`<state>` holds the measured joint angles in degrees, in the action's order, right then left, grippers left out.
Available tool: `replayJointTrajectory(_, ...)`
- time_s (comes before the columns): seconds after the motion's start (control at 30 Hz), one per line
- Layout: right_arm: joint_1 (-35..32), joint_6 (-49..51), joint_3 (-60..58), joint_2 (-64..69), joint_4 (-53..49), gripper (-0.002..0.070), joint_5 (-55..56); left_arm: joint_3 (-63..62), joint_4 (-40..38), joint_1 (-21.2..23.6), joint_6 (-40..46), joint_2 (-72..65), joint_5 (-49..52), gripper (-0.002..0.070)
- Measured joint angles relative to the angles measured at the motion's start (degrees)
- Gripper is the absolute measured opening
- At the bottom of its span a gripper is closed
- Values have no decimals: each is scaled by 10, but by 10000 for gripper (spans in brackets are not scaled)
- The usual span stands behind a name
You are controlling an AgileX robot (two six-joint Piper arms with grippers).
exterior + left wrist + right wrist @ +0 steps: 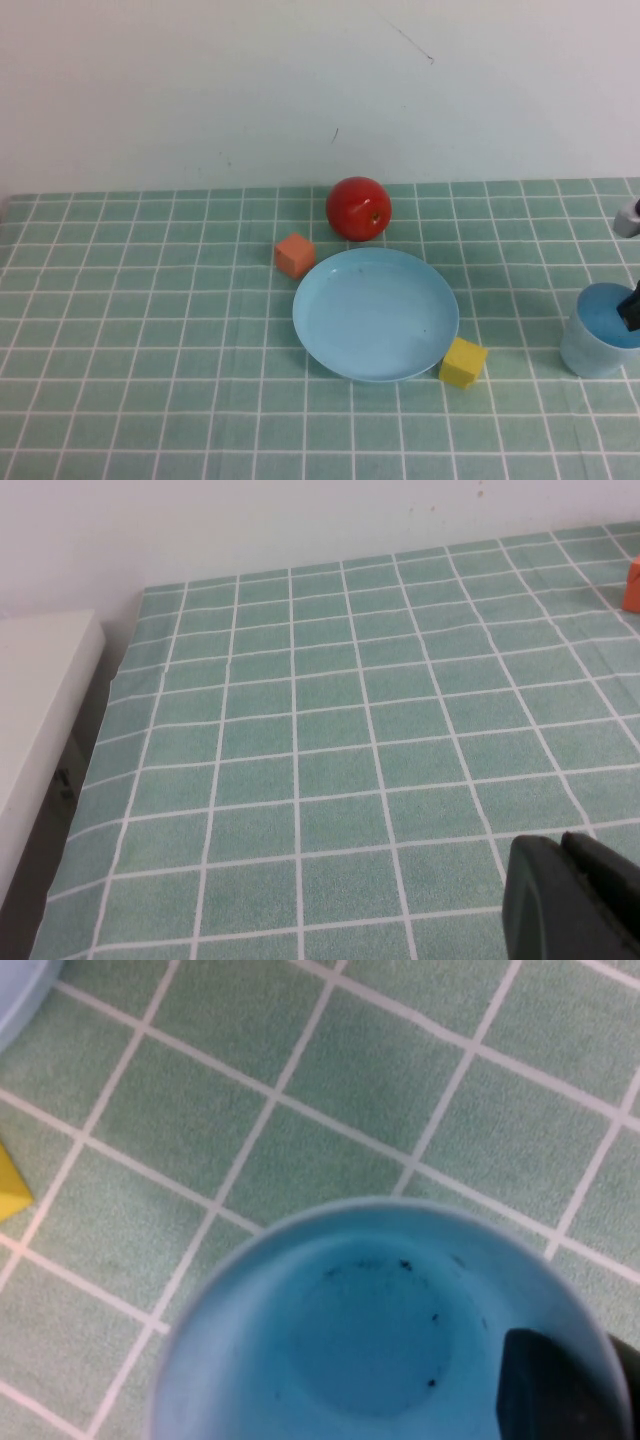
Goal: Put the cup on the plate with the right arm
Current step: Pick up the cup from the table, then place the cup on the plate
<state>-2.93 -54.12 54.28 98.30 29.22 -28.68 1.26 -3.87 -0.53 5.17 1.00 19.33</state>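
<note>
The light-blue cup (598, 348) stands upright on the green checked cloth at the far right edge of the high view, right of the plate (375, 315). My right gripper (630, 308) is at the cup's rim. In the right wrist view one dark finger (545, 1390) is inside the cup (370, 1330) and the other is just outside its wall, so the right gripper (600, 1385) is pinching the rim. The plate lies empty in the middle. My left gripper (565, 900) is shut and empty over bare cloth, out of the high view.
A red apple (358, 208) sits just behind the plate. An orange cube (295, 255) is at the plate's back left. A yellow cube (463, 361) touches the plate's front right rim, between plate and cup. A white wall lies behind the table.
</note>
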Motion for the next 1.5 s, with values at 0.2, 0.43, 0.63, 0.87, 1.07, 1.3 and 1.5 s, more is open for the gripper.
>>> replayJointTrajectory(0.2,0,-5,7,0,19,25,1,0,0,0,0,0,0,-3)
replayJointTrajectory(0.43,12,-55,85,1,191,24,-66,0,0,0,0,0,0,-3)
replayJointTrajectory(0.63,87,-95,168,15,239,24,-90,0,0,-1,0,0,0,-3)
replayJointTrajectory(0.87,184,-72,249,96,203,24,-74,0,0,-4,0,0,0,-3)
replayJointTrajectory(1.07,232,28,298,166,61,24,-75,0,0,-4,0,0,0,-3)
replayJointTrajectory(1.3,252,106,350,195,-45,24,-83,0,0,-4,0,0,0,-4)
replayJointTrajectory(1.5,252,112,365,208,-52,24,-114,0,0,-4,0,0,0,-4)
